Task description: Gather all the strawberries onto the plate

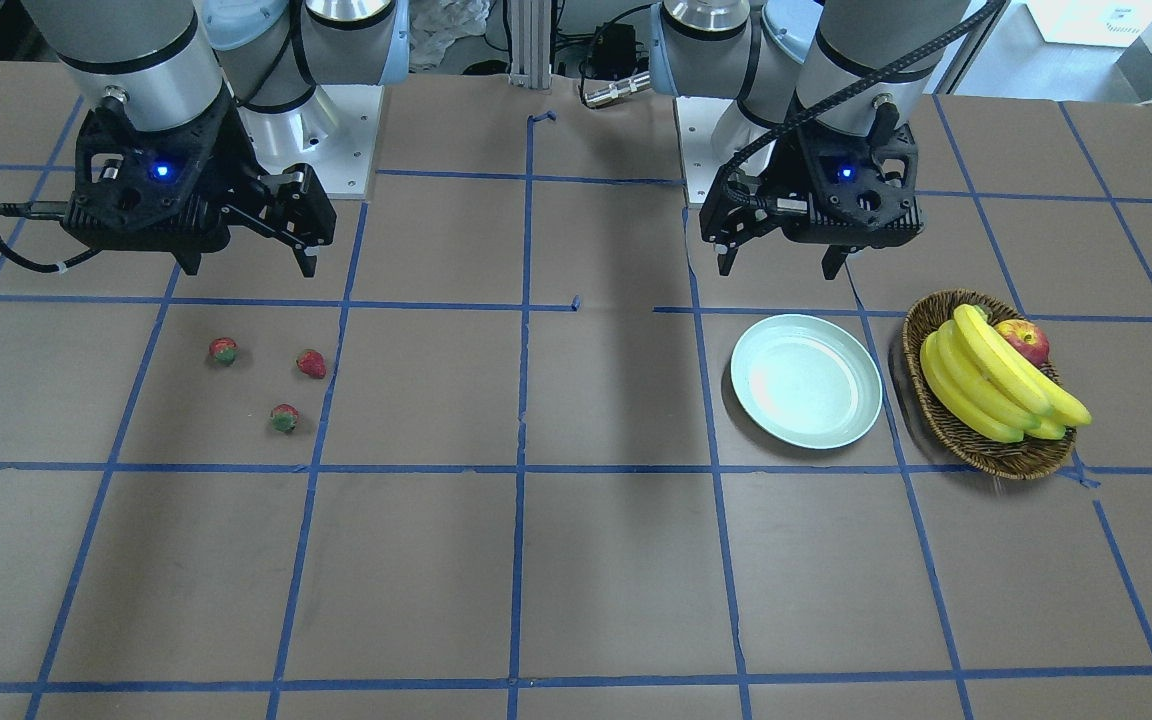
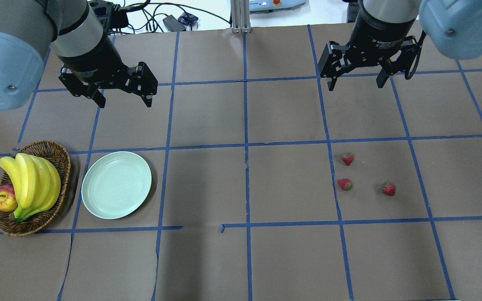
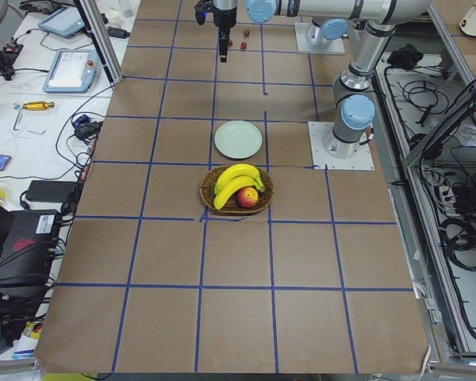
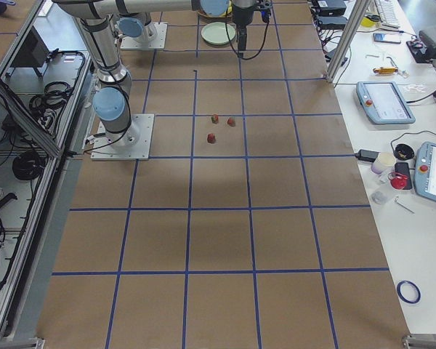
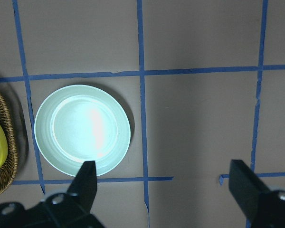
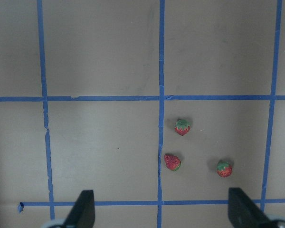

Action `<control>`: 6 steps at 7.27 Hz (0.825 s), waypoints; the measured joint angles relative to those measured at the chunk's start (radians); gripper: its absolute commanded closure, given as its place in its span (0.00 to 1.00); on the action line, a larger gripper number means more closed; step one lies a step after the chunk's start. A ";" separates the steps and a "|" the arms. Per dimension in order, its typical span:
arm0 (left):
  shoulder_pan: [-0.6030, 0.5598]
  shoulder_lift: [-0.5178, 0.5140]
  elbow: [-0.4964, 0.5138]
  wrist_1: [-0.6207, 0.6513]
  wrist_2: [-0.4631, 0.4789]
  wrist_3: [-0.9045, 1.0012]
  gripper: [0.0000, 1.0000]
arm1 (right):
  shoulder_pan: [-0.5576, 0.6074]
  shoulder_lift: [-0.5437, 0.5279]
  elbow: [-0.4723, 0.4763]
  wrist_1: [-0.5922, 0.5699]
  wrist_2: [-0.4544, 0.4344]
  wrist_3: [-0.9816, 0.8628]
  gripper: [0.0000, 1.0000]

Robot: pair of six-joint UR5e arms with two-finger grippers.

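Three small red strawberries (image 2: 347, 159) (image 2: 344, 184) (image 2: 388, 189) lie loose on the brown table on my right side; they also show in the right wrist view (image 6: 182, 127) (image 6: 172, 162) (image 6: 223, 168). The pale mint-green plate (image 2: 116, 184) sits empty on my left side and shows in the left wrist view (image 5: 82, 129). My right gripper (image 2: 356, 85) is open and empty, hanging above the table, farther from my base than the strawberries. My left gripper (image 2: 124, 102) is open and empty, hanging above the table near the plate.
An oval wicker basket (image 2: 63, 159) with a bunch of bananas (image 2: 32, 179) and a red apple (image 2: 4, 198) stands right beside the plate on its outer side. Blue tape lines grid the brown table.
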 measured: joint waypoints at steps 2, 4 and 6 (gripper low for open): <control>-0.001 0.002 -0.001 0.000 -0.001 0.000 0.00 | 0.001 -0.001 0.001 -0.003 -0.001 0.001 0.00; -0.002 0.008 -0.001 -0.005 0.002 0.005 0.00 | 0.002 -0.002 0.003 -0.004 -0.003 0.001 0.00; -0.002 0.011 -0.002 -0.004 0.003 0.006 0.00 | 0.001 -0.003 0.008 -0.003 -0.004 -0.003 0.00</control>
